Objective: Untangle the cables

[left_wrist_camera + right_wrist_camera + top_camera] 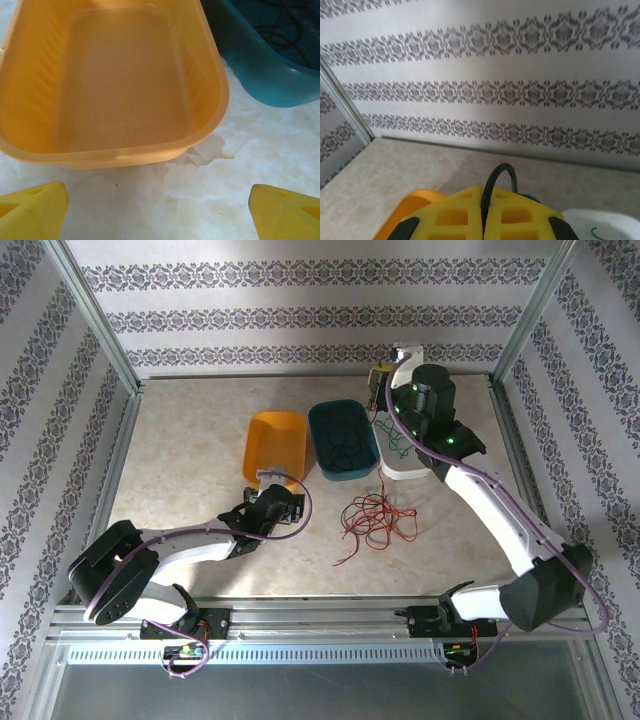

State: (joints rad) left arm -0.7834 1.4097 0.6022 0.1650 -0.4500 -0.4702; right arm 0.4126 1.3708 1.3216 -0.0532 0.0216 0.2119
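Cable [496, 172] — black — pinched in shut right pincer [484, 212], arching up past its tips, teal bin [340, 405] beneath. Left pincer [157, 207] wide open facing orange bin [210, 85]; red tangle [372, 518] off to its right — nearer this arm.

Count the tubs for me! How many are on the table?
3. The orange tub sits leftmost, the teal tub just right of it, and the white tub further right, partly hidden under the right arm.

Bright, even light; soft shadow beside the orange tub [115, 75]; fingertips [30, 212] of the left gripper [160, 212] fairly sharp.
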